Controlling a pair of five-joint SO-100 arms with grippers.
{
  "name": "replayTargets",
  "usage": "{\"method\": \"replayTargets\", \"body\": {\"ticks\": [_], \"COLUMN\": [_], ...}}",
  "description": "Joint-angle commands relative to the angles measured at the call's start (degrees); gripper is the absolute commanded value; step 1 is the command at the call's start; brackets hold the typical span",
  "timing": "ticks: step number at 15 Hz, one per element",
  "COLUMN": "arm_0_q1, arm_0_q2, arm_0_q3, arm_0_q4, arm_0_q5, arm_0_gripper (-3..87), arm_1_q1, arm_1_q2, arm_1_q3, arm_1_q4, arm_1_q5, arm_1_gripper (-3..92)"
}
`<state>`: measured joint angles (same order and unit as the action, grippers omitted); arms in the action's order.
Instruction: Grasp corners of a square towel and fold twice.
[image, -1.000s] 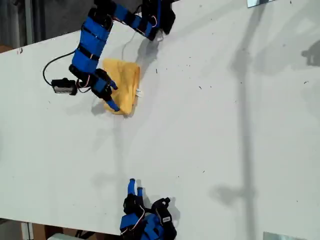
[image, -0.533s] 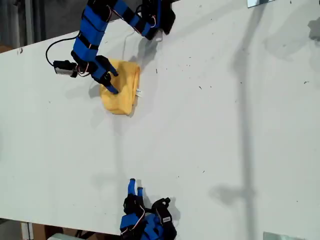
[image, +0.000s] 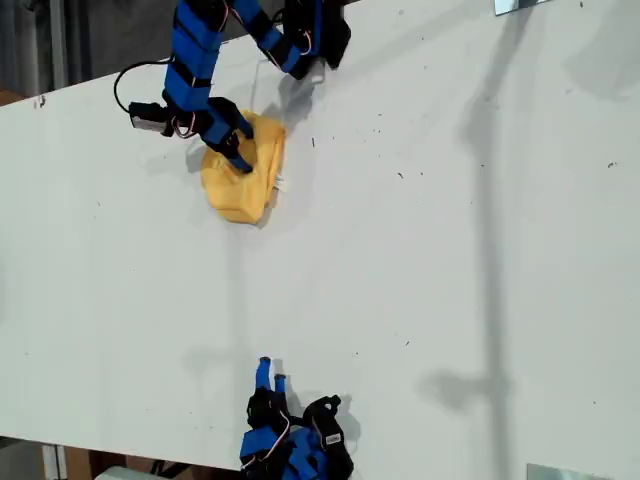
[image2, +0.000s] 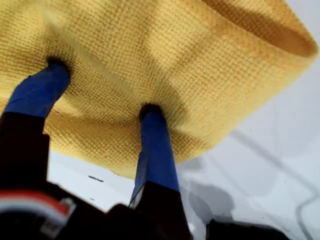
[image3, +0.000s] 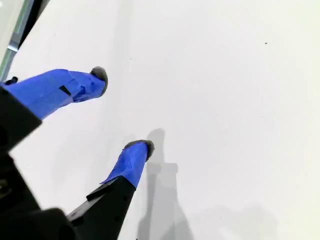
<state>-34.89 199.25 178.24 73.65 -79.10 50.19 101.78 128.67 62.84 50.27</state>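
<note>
Up at the exterior view's far left, the towel (image: 243, 182) sat bunched, prob folded w/ tidying left. First gripper (image2: 102, 87) pressed it, jaws apart; second gripper (image3: 122, 110) idle, spread, near edge.

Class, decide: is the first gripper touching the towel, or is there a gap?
Touching. In the first wrist view, both fingertips of my first gripper press dents into the towel.

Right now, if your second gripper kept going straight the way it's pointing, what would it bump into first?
Probably just the bare white table. My second gripper is open with nothing between its fingertips, and only tabletop shows ahead. The towel is far across the table, under my first gripper.
</note>
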Motion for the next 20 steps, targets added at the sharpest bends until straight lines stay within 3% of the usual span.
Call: {"method": "replayTargets", "body": {"ticks": [1, 5, 9, 15, 20], "arm_0_q1": [0.26, 0.26, 0.26, 0.35, 0.18], "arm_0_q2": [0.44, 0.44, 0.44, 0.44, 0.44], "arm_0_q3": [0.09, 0.09, 0.09, 0.09, 0.09], "arm_0_q4": [-0.88, -0.88, -0.88, -0.88, -0.88], "arm_0_q5": [-0.53, -0.53, -0.53, -0.53, -0.35], "arm_0_gripper": [23.9, 23.9, 23.9, 24.0, 24.0], "arm_1_q1": [-6.5, -27.77, -39.46, -47.55, -41.84], "arm_1_q2": [8.35, -1.67, -21.09, -35.51, -11.95], "arm_1_q3": [3.96, -3.25, -26.02, -55.2, -54.76], "arm_1_q4": [-0.79, -2.64, 0.97, 12.57, 28.21], "arm_1_q5": [3.69, 10.72, 9.84, 5.98, 1.23], "arm_1_gripper": [29.4, 28.3, 28.4, 29.6, 30.6]}}
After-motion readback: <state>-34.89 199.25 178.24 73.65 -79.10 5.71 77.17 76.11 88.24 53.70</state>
